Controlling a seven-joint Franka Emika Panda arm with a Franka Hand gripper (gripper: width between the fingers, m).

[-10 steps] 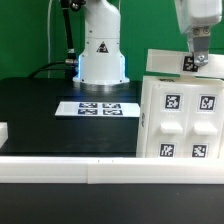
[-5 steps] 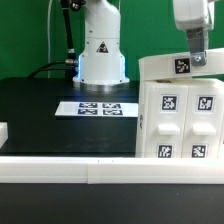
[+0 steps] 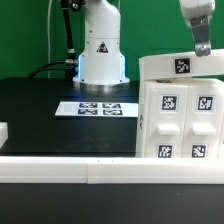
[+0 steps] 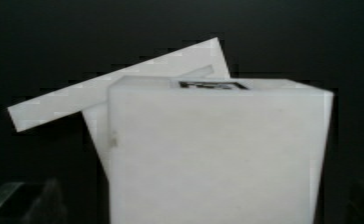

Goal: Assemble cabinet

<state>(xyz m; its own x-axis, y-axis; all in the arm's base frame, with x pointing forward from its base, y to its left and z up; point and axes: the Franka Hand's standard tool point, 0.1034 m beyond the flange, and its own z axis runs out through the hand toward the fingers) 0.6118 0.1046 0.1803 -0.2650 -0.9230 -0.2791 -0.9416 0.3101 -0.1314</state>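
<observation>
The black tabletop [image 3: 40, 110] is taking up most of the scene. The cabinet [image 3: 150, 120] is standing upright on it at the exterior view's right, just behind the white front rail [image 3: 60, 165]. It's showing four tags on its front and one on top. The arm's base [image 3: 102, 50] is sitting at the back, and the marker board [image 3: 98, 108] is lying flat near it. The claw [image 3: 203, 47] is hanging right over the cabinet's top tag. Its fingers are apart. The cabinet [image 4: 214, 150] is filling the middle of the wrist view.

The marker board [image 3: 100, 108] lies flat on the black table [image 3: 40, 120] (white rail [image 3: 60, 168] along its front).
</observation>
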